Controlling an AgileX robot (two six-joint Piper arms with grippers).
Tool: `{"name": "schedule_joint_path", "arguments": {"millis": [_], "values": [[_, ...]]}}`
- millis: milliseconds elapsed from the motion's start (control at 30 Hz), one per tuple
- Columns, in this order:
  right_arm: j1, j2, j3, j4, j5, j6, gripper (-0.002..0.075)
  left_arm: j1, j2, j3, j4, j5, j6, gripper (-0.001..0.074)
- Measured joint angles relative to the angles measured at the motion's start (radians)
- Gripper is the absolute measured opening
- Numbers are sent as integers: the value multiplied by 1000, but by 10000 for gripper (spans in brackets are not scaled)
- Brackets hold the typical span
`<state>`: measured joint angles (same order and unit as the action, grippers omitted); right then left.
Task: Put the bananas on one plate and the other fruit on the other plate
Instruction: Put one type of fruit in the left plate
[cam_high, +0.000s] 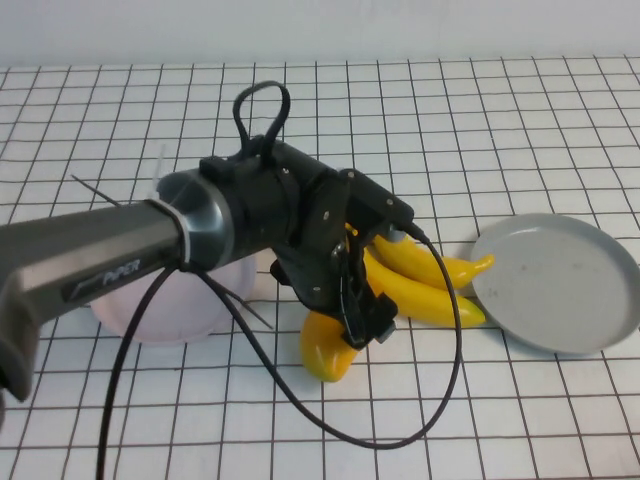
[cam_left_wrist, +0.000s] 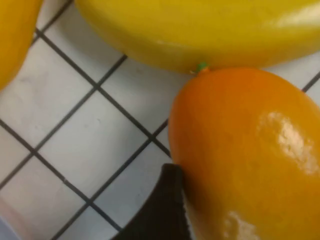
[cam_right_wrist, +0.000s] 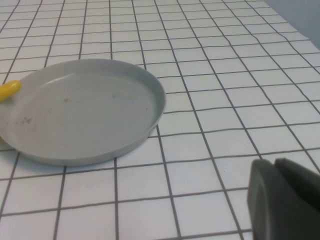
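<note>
My left gripper (cam_high: 362, 322) is down at the table's middle, its jaws either side of an orange-yellow mango-shaped fruit (cam_high: 325, 352). In the left wrist view one dark finger (cam_left_wrist: 167, 210) presses against this fruit (cam_left_wrist: 250, 150). The two yellow bananas (cam_high: 425, 280) lie side by side just right of it; one crosses the top of the wrist view (cam_left_wrist: 200, 30). An orange-yellow edge (cam_left_wrist: 15, 35), perhaps the second fruit, shows beside them. The grey plate (cam_high: 560, 285) is at the right, also in the right wrist view (cam_right_wrist: 80, 112). The pink plate (cam_high: 170, 310) lies partly under my left arm. My right gripper (cam_right_wrist: 282, 200) is shut and empty near the grey plate.
A black cable (cam_high: 400, 430) loops from the left arm over the table in front of the fruit. The table is a white cloth with a black grid. A banana tip (cam_right_wrist: 9, 89) touches the grey plate's rim.
</note>
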<state>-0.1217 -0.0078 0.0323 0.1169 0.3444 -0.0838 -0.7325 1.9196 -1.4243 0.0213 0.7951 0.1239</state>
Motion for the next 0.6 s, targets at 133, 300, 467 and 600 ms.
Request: {"name": "schedule_joint_path", "arguments": {"millis": [133,300,467,600], "values": [[0,0,0,0,0,0,-16,0,45,-7,0,16,-2,668],[0,0,0,0,0,0,-16,0,48,-30,0,42,-7,570],[0,0,0,0,0,0,-16,-1,21,-78,49,90,-9,568],[0,0,0,0,0,0,-17,8,-76,-85,114,128,-9,568]]}}
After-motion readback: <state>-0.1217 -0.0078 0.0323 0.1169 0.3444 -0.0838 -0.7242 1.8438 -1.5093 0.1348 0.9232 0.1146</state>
